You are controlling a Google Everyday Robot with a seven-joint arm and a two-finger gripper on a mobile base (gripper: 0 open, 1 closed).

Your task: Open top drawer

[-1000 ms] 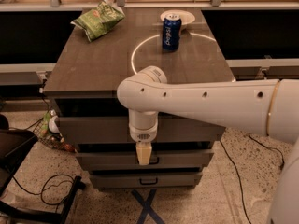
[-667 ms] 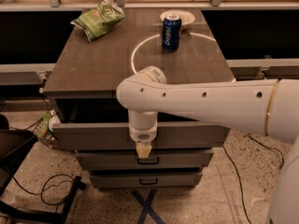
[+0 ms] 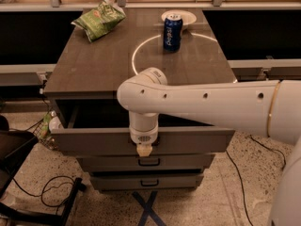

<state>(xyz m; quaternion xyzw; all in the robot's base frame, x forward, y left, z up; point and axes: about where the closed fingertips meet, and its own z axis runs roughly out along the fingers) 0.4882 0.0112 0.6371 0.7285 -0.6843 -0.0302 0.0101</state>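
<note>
The top drawer [image 3: 94,141] of the grey cabinet is pulled out toward me, with a dark gap open behind its wide front. Its handle is hidden behind my gripper [image 3: 144,150], which hangs from the white arm [image 3: 207,102] at the centre of the drawer front. The two shorter drawers below, the middle one [image 3: 178,162] and the bottom one [image 3: 117,181], are closed, each with a small dark loop handle.
On the cabinet top [image 3: 94,65] lie a green chip bag [image 3: 99,19], a blue soda can [image 3: 172,33] and a white plate [image 3: 184,16] behind it. A dark chair [image 3: 14,149] and cables [image 3: 51,192] are on the floor at left.
The top drawer has slid further out toward me, and the gripper at its front has closed. The dark gap behind the front is wider.
</note>
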